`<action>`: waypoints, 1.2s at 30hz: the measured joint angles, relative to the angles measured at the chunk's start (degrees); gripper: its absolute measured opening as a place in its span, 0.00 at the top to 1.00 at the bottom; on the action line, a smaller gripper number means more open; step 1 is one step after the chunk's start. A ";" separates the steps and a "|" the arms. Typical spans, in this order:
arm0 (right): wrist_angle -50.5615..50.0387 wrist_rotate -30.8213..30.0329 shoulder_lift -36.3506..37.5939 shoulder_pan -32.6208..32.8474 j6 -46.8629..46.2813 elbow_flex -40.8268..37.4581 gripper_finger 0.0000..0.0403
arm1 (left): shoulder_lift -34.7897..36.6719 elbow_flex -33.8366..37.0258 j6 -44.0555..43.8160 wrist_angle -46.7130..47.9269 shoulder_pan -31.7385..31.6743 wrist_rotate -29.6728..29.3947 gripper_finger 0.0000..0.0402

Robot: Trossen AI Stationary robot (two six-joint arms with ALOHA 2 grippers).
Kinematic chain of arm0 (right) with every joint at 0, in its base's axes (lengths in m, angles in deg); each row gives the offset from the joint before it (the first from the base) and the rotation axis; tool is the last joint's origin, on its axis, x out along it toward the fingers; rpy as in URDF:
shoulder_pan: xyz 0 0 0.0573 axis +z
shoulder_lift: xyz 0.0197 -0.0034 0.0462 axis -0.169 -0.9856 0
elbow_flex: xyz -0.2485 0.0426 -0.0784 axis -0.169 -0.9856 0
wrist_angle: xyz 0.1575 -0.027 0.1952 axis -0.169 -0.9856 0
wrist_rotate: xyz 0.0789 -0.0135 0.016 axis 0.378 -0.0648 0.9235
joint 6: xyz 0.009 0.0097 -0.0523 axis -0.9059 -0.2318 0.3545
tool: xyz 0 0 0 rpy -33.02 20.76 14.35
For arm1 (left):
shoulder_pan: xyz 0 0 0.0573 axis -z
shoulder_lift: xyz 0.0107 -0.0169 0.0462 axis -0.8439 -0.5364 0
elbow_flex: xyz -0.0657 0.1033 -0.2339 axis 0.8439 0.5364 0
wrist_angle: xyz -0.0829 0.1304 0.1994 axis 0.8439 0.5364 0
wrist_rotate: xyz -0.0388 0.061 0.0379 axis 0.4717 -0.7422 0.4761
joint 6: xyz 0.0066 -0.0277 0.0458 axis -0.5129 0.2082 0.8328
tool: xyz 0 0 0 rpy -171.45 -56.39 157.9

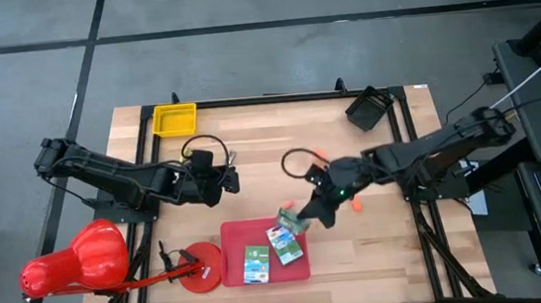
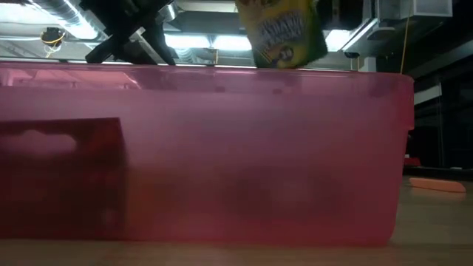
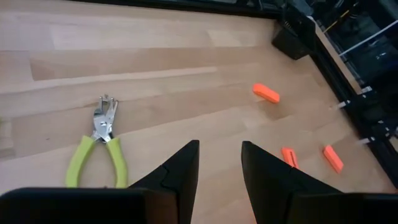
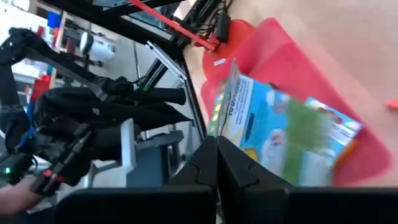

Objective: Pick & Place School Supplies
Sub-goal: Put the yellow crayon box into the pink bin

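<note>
Two crayon boxes [image 1: 268,253] lie in the red tray [image 1: 232,243]. Above the tray's right edge, the right gripper [image 1: 297,219] has its fingers clamped on a third box [image 1: 290,220]. The left gripper [image 1: 233,180], fingers apart, hovers over the tabletop [image 1: 269,132] beyond the tray.

Tray [image 1: 233,257], lower centre of the high view: flat red. Two packs inside it, green-white pack [image 1: 255,263] and crayon box [image 1: 285,246], printed in green, white and blue. Crayon box [image 2: 283,31], top centre of the low view: yellow-green with printed lettering. Pliers [image 3: 99,152], lower left of the left wrist view: yellow-green handles, silver head. Sticks [image 3: 266,93]: orange. Table [image 1: 259,133]: pale wood. Bin [image 1: 175,119], upper left: yellow.
</note>
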 joint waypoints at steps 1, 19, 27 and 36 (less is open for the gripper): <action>1.07 -0.38 -0.81 0.55 -0.59 0.00 1.00 | 0.00 0.00 0.00 -0.03 0.23 0.07 0.71; 26.02 2.24 -22.41 3.03 -8.35 7.96 1.00 | 0.04 -0.02 -4.44 0.83 6.02 -0.15 0.71; 24.95 2.75 -30.37 1.73 -6.97 13.06 0.99 | 0.22 -0.03 -7.54 4.47 7.64 0.07 0.71; 31.02 2.45 -30.23 0.75 -15.48 6.72 0.69 | 1.15 -0.07 -12.06 11.05 10.45 -1.25 0.71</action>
